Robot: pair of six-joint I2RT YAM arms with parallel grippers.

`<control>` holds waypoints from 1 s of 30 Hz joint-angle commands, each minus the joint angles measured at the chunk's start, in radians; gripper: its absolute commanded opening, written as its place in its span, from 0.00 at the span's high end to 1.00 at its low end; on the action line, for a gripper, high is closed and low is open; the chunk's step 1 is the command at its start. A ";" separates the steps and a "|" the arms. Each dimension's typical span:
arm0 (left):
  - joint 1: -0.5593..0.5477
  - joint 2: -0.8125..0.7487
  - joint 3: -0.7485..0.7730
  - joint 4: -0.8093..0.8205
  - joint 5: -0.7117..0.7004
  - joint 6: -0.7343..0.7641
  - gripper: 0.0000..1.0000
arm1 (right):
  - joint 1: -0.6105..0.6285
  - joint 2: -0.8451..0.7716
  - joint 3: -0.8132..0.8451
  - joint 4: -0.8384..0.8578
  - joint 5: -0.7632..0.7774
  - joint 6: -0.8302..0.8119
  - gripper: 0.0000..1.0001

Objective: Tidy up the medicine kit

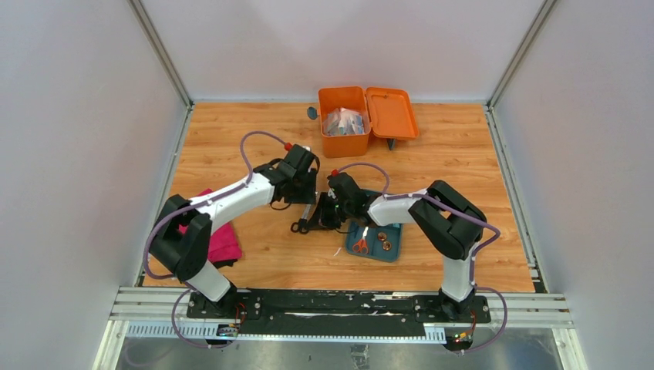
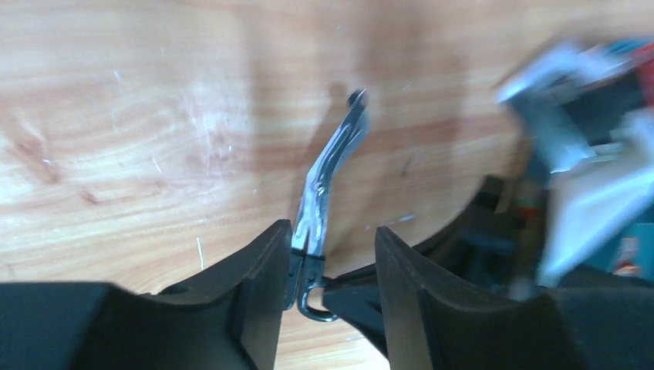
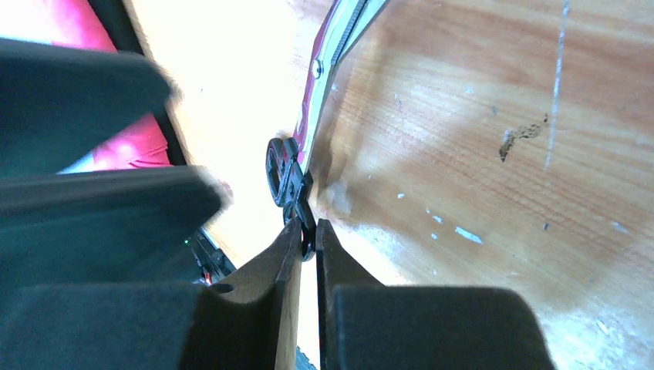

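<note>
- Top external view: the medicine kit (image 1: 345,145) stands at the middle of the counter's (image 1: 463,169) far edge. Its lid (image 1: 392,113) is thrown open to the right and clear bags (image 1: 343,122) are piled inside. Open like this, it can take more things from above.
- Both arms reach to the middle of the counter and meet over one tool, a pair of angled metal shears (image 2: 324,181) with black handles.
- Right wrist view: the right hand (image 3: 308,227) is all but together, clamped on a black handle loop, with the blades running away over the wood. Holding the handle leaves the blades free.
- Left wrist view: the left hand (image 2: 332,231) stands apart, with the shears at its open fingertips. The picture is smeared, so I cannot be sure whether the metal touches the inner face of one finger. The other finger is clear of it.
- This looks to me like a hand-over between the arms, and I cannot tell which way it goes.
- A teal tray (image 1: 396,231) lies just right of the meeting point, toward the near edge, and carries red-handled scissors (image 1: 360,245). A pink cloth (image 1: 224,240) lies by the left edge, partly under the left arm.
- The risk I see is that a pinch on one loop lets the shears swing.
</note>
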 commanded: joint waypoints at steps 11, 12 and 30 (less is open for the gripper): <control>0.031 -0.309 0.105 -0.197 -0.171 0.078 0.33 | 0.015 -0.210 0.006 -0.208 0.091 -0.190 1.00; 0.032 -0.331 0.093 -0.201 -0.177 0.083 0.32 | 0.015 -0.240 0.013 -0.245 0.108 -0.221 1.00; 0.046 -0.562 0.017 -0.272 -0.217 0.150 0.29 | 0.010 -0.877 -0.076 -0.596 0.768 -1.085 1.00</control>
